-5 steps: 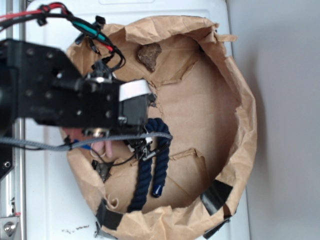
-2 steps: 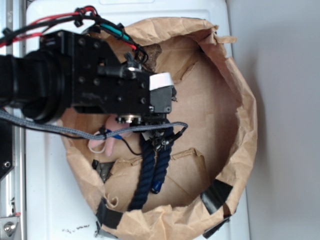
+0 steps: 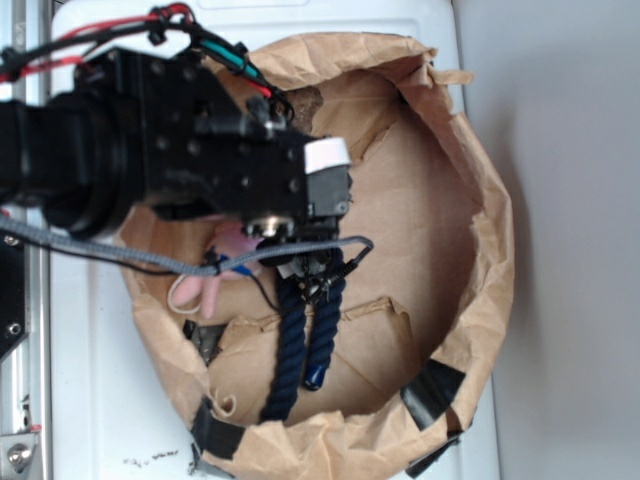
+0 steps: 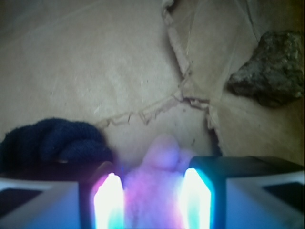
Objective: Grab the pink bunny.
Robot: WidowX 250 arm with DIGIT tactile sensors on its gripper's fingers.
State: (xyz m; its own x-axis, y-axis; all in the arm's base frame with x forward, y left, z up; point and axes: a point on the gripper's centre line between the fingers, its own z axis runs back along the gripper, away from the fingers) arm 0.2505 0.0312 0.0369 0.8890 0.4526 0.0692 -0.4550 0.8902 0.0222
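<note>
Pink bunny sits between the two fingers of the end effector, which seem to be clamped against its sides, though glare blurs the contact. It lies on the brown paper liner, beside the navy-blue rope, with the brown rock well apart.
</note>
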